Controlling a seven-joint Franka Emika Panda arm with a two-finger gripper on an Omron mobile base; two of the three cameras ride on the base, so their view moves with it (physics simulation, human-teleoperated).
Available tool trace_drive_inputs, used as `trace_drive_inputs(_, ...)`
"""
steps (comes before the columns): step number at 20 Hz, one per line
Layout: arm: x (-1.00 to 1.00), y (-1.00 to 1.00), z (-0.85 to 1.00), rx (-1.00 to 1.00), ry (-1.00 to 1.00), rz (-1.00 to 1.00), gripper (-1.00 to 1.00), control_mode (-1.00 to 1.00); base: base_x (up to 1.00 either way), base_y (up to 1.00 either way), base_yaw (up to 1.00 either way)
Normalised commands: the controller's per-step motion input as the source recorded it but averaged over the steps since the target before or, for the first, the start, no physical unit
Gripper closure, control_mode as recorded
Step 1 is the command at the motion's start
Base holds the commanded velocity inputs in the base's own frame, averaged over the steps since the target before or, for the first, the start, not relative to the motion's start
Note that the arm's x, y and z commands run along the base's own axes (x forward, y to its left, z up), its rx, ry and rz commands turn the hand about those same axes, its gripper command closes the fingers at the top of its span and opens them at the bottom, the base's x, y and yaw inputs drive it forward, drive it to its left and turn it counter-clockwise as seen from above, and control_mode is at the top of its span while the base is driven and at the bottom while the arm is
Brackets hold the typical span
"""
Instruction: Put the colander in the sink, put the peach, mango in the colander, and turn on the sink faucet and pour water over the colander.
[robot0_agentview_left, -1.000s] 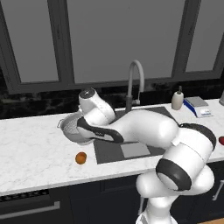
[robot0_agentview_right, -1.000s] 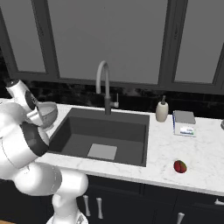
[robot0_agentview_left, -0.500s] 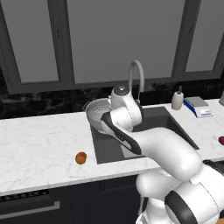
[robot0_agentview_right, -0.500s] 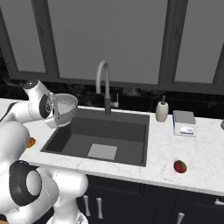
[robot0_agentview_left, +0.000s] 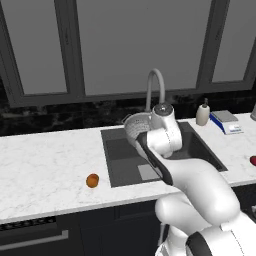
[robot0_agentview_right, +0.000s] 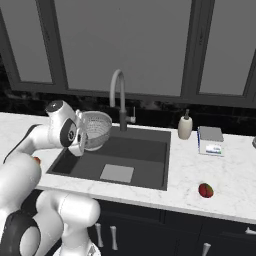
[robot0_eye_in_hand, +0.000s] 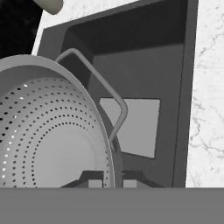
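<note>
Right now the colander (robot0_agentview_right: 96, 130) hangs roughly upright above the sink (robot0_agentview_right: 145, 150), close to the faucet (robot0_agentview_right: 119, 97), with its open mouth facing up. The gripper (robot0_eye_in_hand: 113, 177) has it by the rim: from the hand camera the 2 fingertips sit either side of that thin rolled edge, closed on it, just below 1 loop handle. It looks like a stiff, light metal bowl, nothing fragile, but a smooth rim held at a single point will likely want to swing or slip, so I would expect it to need steadying before it is let down. The handle or rim is the sensible place to hold; the perforated wall offers no purchase. The peach (robot0_agentview_left: 92, 180) lies on the counter (robot0_agentview_left: 45, 160) left of the basin, the mango (robot0_agentview_right: 205, 190) on the right side, both well apart from the colander.
</note>
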Motion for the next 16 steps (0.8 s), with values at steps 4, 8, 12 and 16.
trace_drive_inputs(4,0.00,-0.52,0.00,0.00,0.04,-0.01,1.00,-1.00,0.00,0.00,0.00)
trace_drive_inputs(8,0.00,-0.53,0.00,0.00,0.06,0.02,1.00,-1.00,0.00,0.00,0.00)
trace_drive_inputs(12,0.00,-0.49,0.00,0.00,0.01,0.12,1.00,-1.00,0.00,0.00,0.00)
trace_drive_inputs(16,0.00,-0.43,0.00,0.00,0.00,0.16,1.00,-1.00,0.00,0.00,0.00)
